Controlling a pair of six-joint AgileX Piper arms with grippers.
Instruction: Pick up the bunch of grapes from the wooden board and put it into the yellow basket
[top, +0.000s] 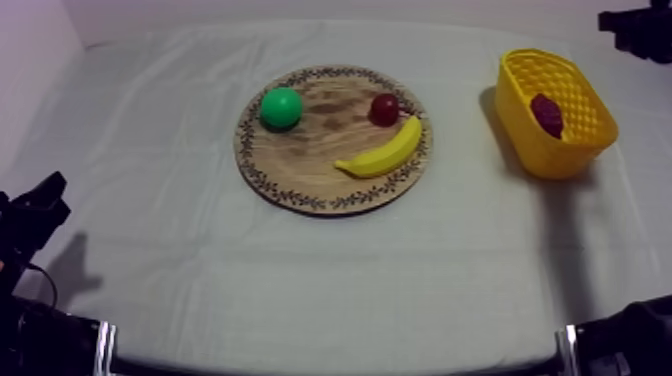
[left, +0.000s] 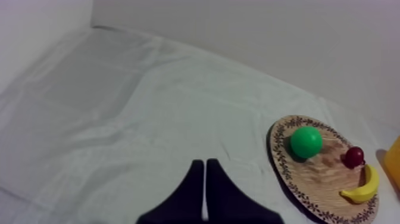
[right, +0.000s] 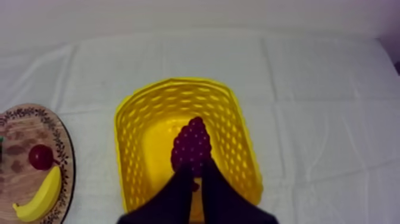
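Lying in the yellow basket (right: 134, 137) is a dark-purple bunch of grapes (right: 191, 142).

So the left arm (top: 30, 225) sits low at the lower left of the top frame. The left gripper (left: 204, 165) has its two black fingers pressed together into a narrow wedge, gripping nothing. The right arm (top: 636, 28) comes in at the upper right corner, and the right gripper (right: 195, 174) has its fingers together too, nothing pinched between them.

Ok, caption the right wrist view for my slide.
Bunch of grapes lying in the yellow basket, right pincer shut over it.
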